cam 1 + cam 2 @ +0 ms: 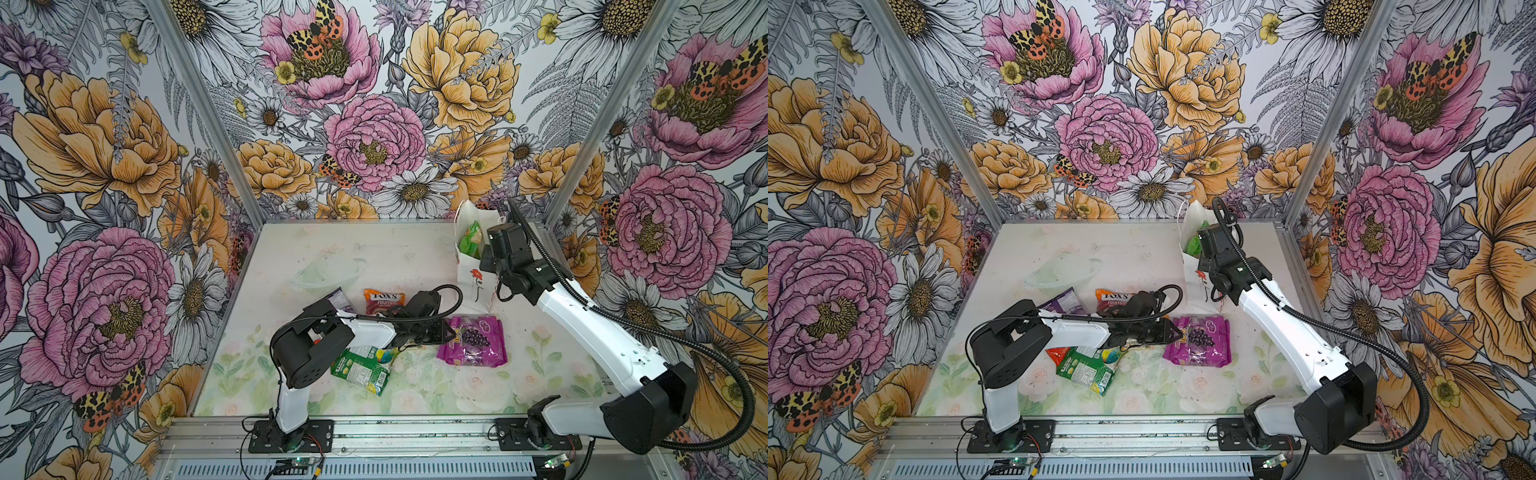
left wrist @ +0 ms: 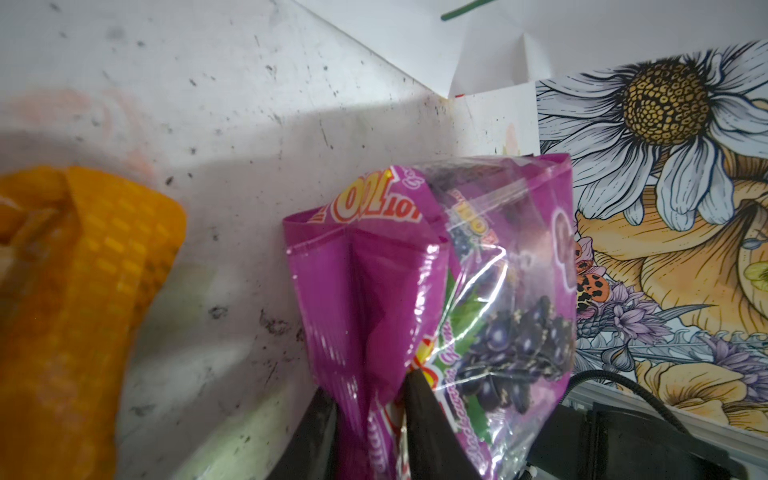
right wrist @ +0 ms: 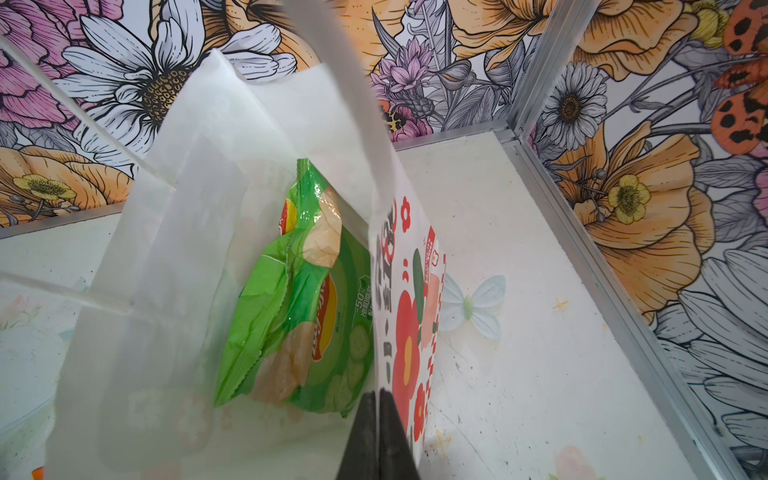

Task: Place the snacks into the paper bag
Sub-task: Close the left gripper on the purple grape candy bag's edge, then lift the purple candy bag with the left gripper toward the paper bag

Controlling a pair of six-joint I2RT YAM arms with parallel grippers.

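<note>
Here the left gripper (image 2: 370, 399) pinches the purple packet (image 2: 415, 270) by its edge. The right gripper (image 3: 379, 409) clamps the paper bag (image 3: 187, 249) by one wall; the green chips bag (image 3: 299, 311) sits inside.

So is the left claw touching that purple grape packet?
Touching. The left wrist view shows the left gripper pinching the purple grape packet at its crumpled end.

Pale, scuffed worktop (image 1: 374, 245) with faint floral print, enclosed by flower-patterned walls (image 1: 104, 166); aluminium rail (image 1: 415, 432) in front.
</note>
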